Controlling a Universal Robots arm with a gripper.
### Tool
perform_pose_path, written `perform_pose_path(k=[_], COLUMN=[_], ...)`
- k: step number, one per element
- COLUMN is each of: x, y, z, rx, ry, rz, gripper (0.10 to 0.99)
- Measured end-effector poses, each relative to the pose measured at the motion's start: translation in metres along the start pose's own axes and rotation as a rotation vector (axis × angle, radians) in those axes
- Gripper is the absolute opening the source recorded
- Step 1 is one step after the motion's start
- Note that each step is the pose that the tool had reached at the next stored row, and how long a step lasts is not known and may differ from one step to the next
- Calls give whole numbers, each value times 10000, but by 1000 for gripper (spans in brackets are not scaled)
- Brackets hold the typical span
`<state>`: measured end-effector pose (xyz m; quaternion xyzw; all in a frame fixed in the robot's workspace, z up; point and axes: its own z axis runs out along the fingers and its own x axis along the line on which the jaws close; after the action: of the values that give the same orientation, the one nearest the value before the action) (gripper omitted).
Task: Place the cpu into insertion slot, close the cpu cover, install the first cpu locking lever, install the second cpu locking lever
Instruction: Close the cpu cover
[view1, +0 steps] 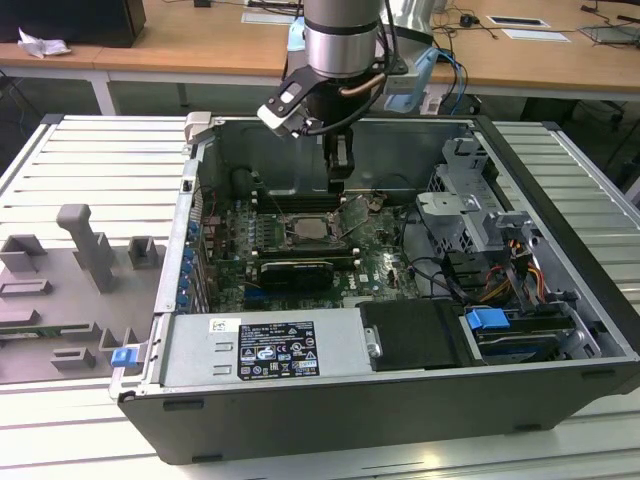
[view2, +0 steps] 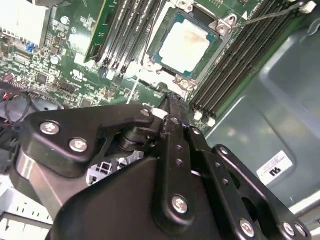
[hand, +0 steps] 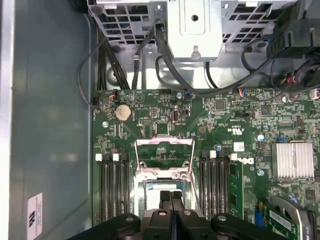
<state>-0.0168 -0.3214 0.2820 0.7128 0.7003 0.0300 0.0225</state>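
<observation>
The cpu (view2: 186, 42), a pale square chip, lies flat in the insertion slot (view2: 165, 62) on the green motherboard (view1: 390, 262); the exterior view shows it at the board's middle (view1: 310, 228). The cpu cover (hand: 164, 152), a silver frame with a square window, stands flipped open, clear of the slot (hand: 160, 189) and toward the exterior view's right (view1: 356, 212). A thin wire locking lever (view2: 270, 15) sticks up beside the socket. My gripper (view1: 338, 178) hangs well above the board, black fingers (view2: 172, 130) pressed together and holding nothing; in the exterior view its tips (hand: 171, 200) show clear of the socket.
Black memory slots (hand: 112, 187) flank the socket on both sides. A drive cage (view1: 470, 200) with cables (hand: 150, 55) fills the case on the exterior view's right, a power supply (view1: 270, 350) the front. Grey fixtures (view1: 90, 245) sit outside the case on the left.
</observation>
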Motion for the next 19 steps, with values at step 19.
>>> perform_pose_path(k=[19], x=[2], y=[265], z=[198], rx=[26], ry=[4], rz=[-29], gripper=[106])
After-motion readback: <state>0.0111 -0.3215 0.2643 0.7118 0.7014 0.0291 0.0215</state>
